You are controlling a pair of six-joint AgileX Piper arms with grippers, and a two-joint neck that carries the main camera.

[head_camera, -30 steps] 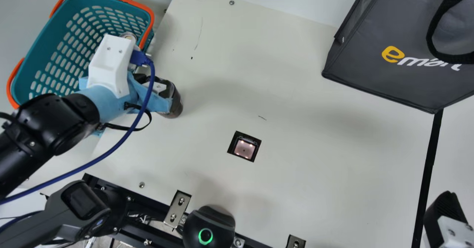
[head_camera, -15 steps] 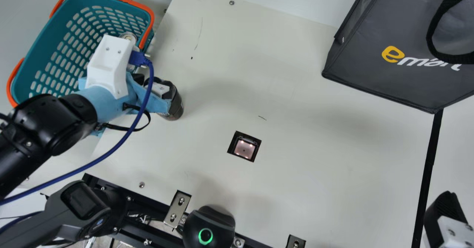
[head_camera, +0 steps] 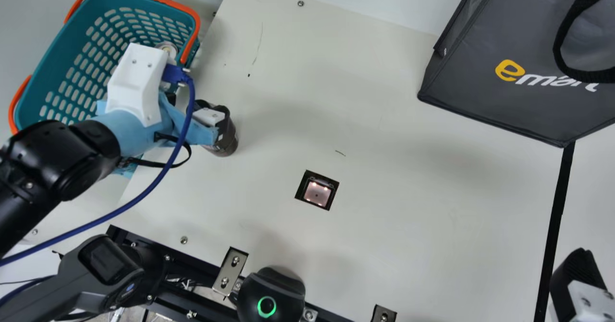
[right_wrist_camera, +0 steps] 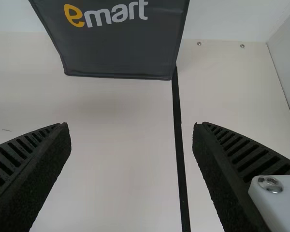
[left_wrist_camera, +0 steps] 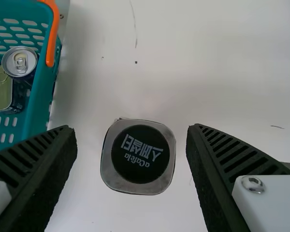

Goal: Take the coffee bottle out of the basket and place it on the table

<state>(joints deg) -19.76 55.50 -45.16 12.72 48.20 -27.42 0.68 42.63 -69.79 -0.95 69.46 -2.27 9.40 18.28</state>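
Coffee bottle stands upright on the table, just beside the basket, on its right. Left gripper is much the nearer one, its ribbed fingers spread wide, with space between them and the cap, so it grips nothing. The bottle's long axis rises towards that hand; backing off along it looks the sensible next move, since a sideways swing could tip the bottle. The placing itself looks finished. Right gripper, near right, is empty and wide open. The cap bears pale print; the dark shopping bag, far right, has yellow and white lettering.
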